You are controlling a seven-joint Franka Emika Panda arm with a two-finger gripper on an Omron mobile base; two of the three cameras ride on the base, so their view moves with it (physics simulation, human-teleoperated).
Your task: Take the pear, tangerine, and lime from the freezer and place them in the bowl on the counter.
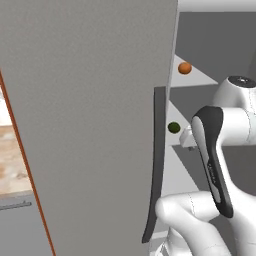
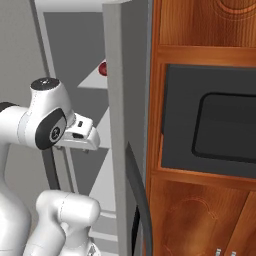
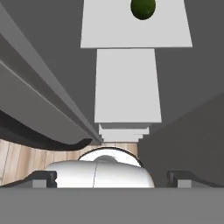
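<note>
Leftward tangerine (image 1: 185,68), rightward red item (image 2: 103,68)

The freezer (image 1: 90,125) stands open, its pale shelves stacked inside. The tangerine (image 1: 185,68) sits on an upper shelf (image 1: 200,75). A dark green lime (image 1: 173,127) rests on the shelf below (image 3: 131,30), near its edge.

freezer (image 1: 90,125): plain grey door, dark grey curved handle (image 1: 156,165), grey inside w/ pale shelves (image 3: 127,83). tangerine (image 1: 185,68) orange. lime (image 1: 173,127) dark green. small red item (image 2: 103,68) on upper shelf. cabinets (image 2: 200,30) reddish-brown wood grain, black oven panel (image 2: 215,120). counter (image 1: 12,160) beige w/ rusty blotches. floor (image 3: 26,157) pale wood planks.
</note>
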